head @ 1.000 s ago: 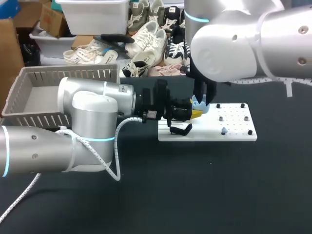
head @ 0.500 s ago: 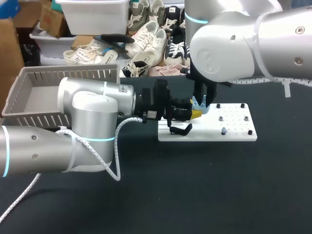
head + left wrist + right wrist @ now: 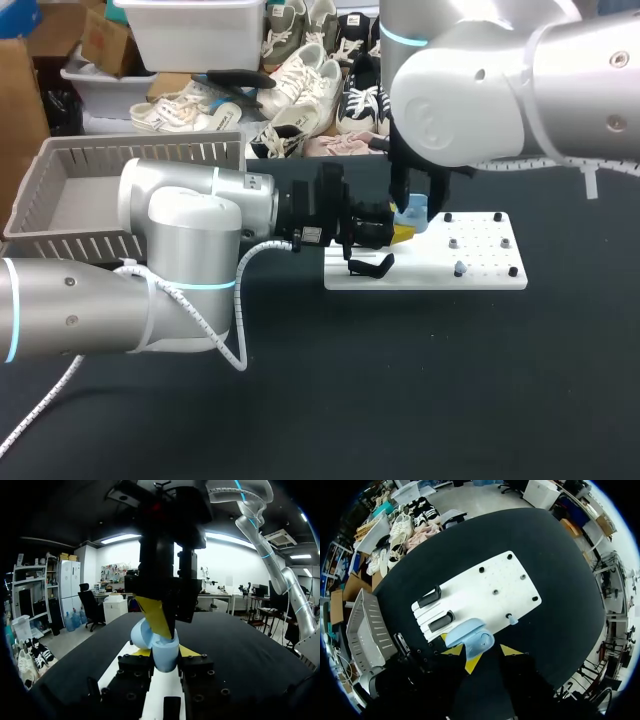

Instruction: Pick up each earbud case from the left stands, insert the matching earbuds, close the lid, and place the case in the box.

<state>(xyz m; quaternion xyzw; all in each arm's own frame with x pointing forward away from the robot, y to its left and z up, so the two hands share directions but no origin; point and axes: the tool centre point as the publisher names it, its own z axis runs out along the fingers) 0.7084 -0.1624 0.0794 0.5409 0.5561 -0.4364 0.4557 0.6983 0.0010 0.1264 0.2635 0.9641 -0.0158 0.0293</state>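
Note:
A light-blue earbud case (image 3: 412,213) with its lid up is held above the white board (image 3: 480,275). My left gripper (image 3: 397,235) is shut on its body; in the left wrist view the case (image 3: 161,652) sits between the yellow tips of that gripper (image 3: 165,653). My right gripper (image 3: 414,205) hangs straight over the case, its fingers open at either side of it. In the right wrist view the open case (image 3: 470,637) lies just ahead of the right gripper (image 3: 482,651). A light-blue earbud (image 3: 459,268) stands on a peg of the board.
Two black stands (image 3: 441,621) sit on the white board's (image 3: 485,592) left part, one seen below my left gripper (image 3: 370,265). Small black pegs dot its right part. A grey slatted basket (image 3: 60,160) stands at the table's back left.
My right gripper's fingers have spread apart over the case. My left gripper has kept still with the case in it.

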